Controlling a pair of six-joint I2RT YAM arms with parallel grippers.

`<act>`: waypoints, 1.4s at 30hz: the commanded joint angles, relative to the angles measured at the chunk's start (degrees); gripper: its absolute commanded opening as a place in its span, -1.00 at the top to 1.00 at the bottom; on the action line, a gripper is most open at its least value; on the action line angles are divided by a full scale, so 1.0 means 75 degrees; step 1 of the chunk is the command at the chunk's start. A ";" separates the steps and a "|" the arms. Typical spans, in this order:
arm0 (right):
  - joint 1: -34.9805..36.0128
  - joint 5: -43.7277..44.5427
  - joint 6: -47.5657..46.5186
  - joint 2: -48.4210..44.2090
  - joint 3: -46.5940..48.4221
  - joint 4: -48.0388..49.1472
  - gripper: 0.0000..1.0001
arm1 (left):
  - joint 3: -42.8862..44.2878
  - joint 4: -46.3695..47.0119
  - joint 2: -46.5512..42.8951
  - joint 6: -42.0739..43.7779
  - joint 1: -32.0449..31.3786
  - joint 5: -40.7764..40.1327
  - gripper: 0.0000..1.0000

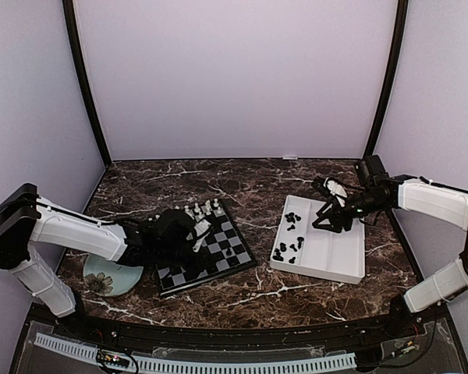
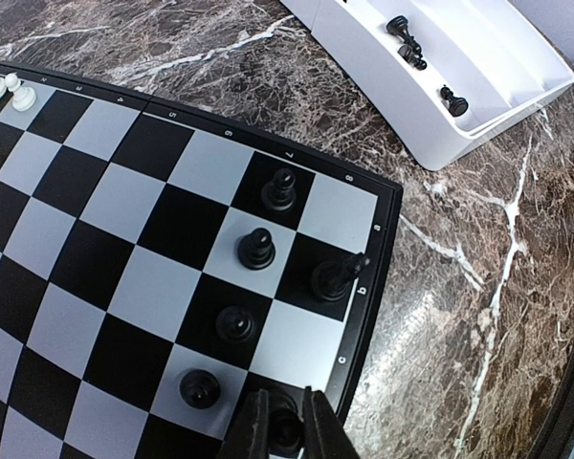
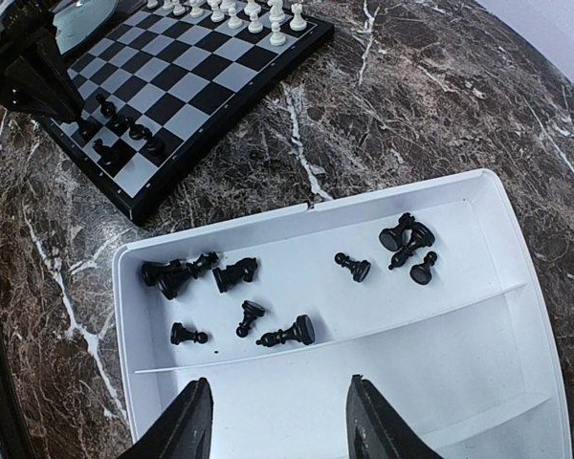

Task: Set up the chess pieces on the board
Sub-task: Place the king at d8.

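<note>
The board lies left of centre; it also shows in the left wrist view and the right wrist view. White pieces stand along its far edge. Several black pieces stand along its near edge, one leaning. My left gripper is low over the board's near edge, shut on a black piece that rests on a dark square. My right gripper is open and empty above the white tray. Several black pieces lie loose in the tray's left compartment.
The white compartment tray sits right of the board, its corner in the left wrist view. A round pale-green plate lies left of the board under the left arm. Dark marble table, walled on three sides.
</note>
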 commanded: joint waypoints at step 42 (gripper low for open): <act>-0.0046 -0.0096 -0.0049 0.0036 -0.0059 0.0050 0.00 | -0.0079 -0.0216 -0.0274 -0.0124 -0.0020 -0.0027 0.79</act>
